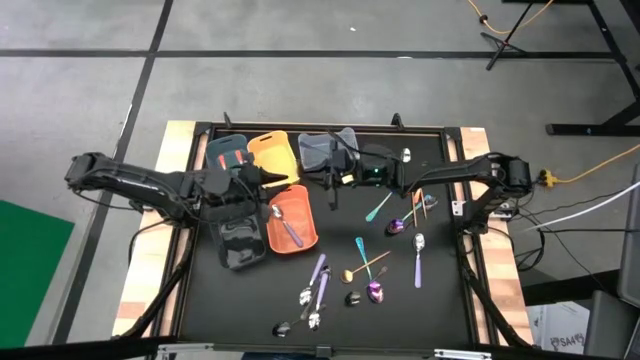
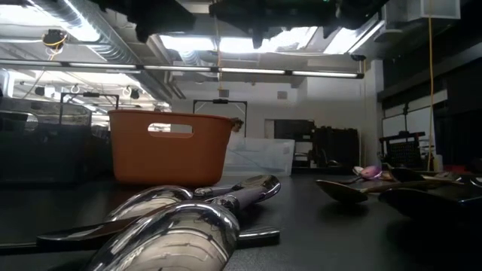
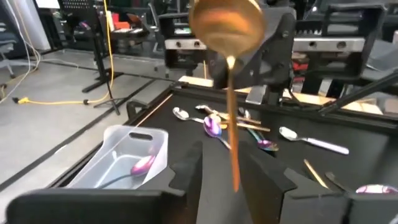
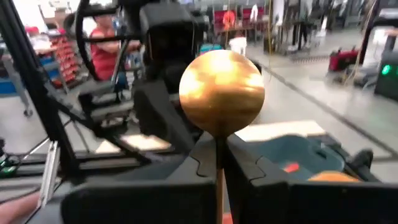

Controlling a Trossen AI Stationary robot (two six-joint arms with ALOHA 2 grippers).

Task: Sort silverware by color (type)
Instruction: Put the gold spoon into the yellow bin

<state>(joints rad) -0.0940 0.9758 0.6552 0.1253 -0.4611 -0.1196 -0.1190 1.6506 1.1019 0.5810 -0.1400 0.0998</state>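
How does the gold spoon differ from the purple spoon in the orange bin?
The gold spoon is held above the table, handle pinched by the right gripper, the open left gripper beside it; the purple spoon lies loose in the orange bin, untouched. Both are small shiny spoons.

"Where are the arms?"

"Both reach inward over the back half of the table. The left arm (image 1: 130,182) comes in from the left and the right arm (image 1: 455,172) from the right."

"And the grippers?"

"They face each other, near but apart. The right gripper (image 1: 327,176) is clamped on the handle of a gold spoon (image 4: 221,93). The left gripper (image 1: 266,179) has its fingers (image 3: 186,171) spread."
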